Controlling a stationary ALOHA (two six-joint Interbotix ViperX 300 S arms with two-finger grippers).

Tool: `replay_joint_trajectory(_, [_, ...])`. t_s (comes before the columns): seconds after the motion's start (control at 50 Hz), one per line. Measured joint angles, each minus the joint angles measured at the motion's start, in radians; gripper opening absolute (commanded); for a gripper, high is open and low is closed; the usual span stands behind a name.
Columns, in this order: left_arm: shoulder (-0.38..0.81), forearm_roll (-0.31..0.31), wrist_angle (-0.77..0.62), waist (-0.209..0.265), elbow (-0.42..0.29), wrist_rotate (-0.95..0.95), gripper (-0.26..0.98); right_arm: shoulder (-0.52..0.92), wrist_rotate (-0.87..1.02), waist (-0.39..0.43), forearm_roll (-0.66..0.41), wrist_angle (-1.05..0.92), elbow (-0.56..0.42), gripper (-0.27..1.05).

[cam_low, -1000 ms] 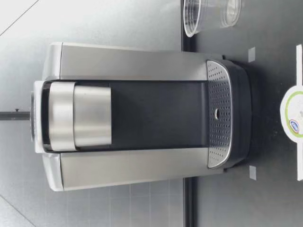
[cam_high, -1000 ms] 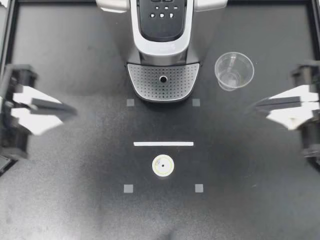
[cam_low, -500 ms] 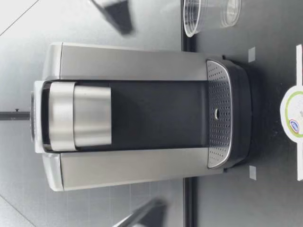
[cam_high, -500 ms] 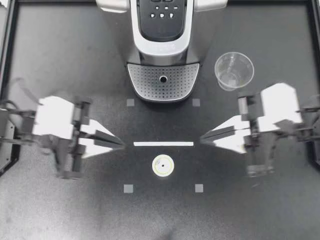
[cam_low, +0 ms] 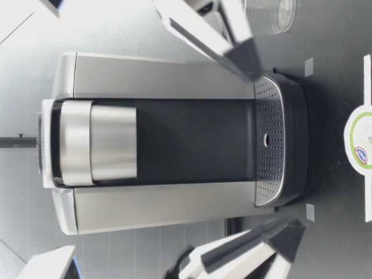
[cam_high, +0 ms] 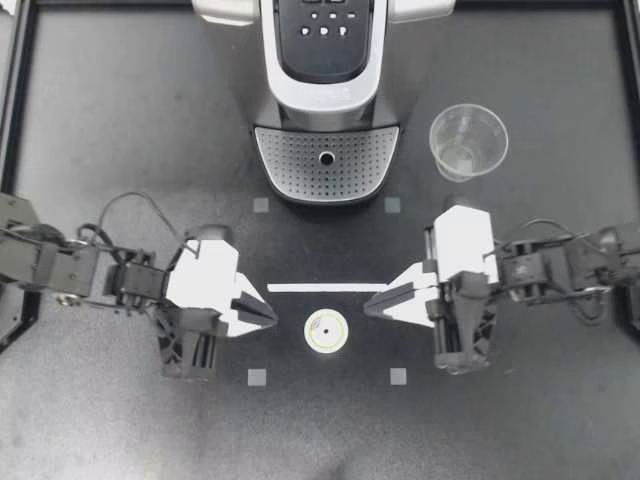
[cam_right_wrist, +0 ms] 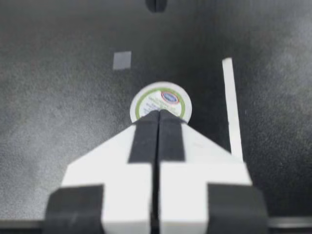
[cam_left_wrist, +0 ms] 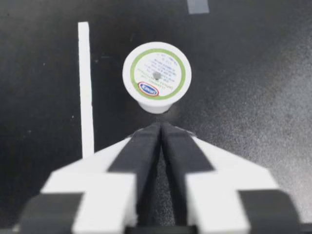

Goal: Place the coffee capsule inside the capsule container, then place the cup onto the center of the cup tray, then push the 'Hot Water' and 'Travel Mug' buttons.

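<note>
My left gripper and right gripper are flanking the coffee capsule, left jaws slightly open and opening, right jaws shut, empty; one should be opening wide before straddling it squarely

The coffee capsule, just ahead of the fingers, is white, its lid ringed in green with what looks like a blue-and-red oval mark. The fingers are white with black pads. Beside them a white strip crosses the black table.

Nothing legible anywhere; only tiny blurred print and an oval logo on the coffee capsule lid.
</note>
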Motion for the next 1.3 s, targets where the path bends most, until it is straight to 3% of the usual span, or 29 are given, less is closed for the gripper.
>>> replay_joint_trajectory(0.14, [0.025, 0.0, 0.0, -0.002, -0.006, -0.006, 0.66, 0.034, 0.003, 0.002, 0.0, 0.029, -0.015, 0.02])
replay_joint_trajectory(0.22, [0.046, 0.0, 0.0, 0.0, -0.008, -0.008, 0.78, 0.052, 0.003, 0.002, 0.0, 0.034, -0.02, 0.02])
replay_joint_trajectory(0.62, [0.158, 0.0, -0.014, -0.002, -0.08, 0.003, 0.77, 0.112, 0.002, 0.005, -0.002, 0.046, -0.043, 0.02])
replay_joint_trajectory(1.3, [0.218, 0.006, -0.127, -0.002, -0.08, 0.08, 0.8, 0.181, -0.002, 0.017, 0.0, 0.072, -0.1, 0.02])
